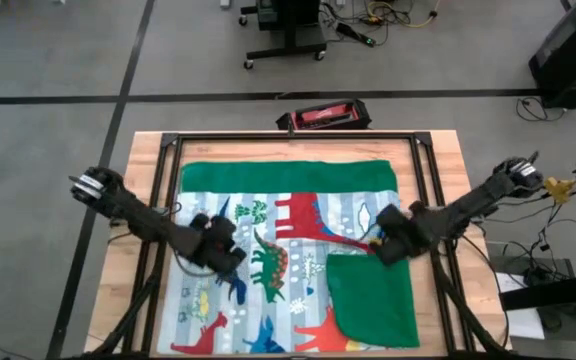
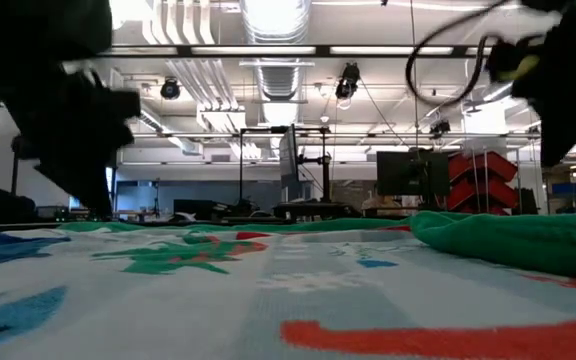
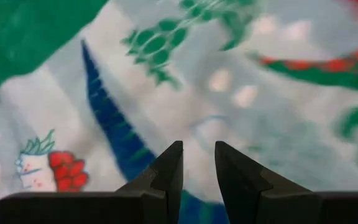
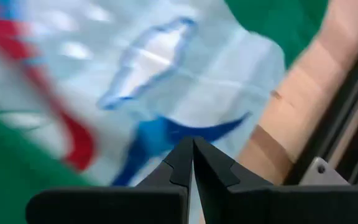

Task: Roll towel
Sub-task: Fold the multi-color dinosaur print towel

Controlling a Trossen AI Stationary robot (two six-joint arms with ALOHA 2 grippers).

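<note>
Dinosaur-printed towel (image 1: pixel 268 250) flat on table (image 1: pixel 143 180) (green corner folded over).

lab | monitors (image 2: pixel 405 172) on stands, ceiling strip lights (image 2: pixel 278 50), floor cables (image 1: pixel 398 15)

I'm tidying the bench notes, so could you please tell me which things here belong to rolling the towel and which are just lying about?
Belongs to the job:
- towel, one corner folded over
- left gripper, over the towel
- right gripper, shut, at the fold

Lying about:
- red and black case beyond the table
- yellow item right of the table
</note>
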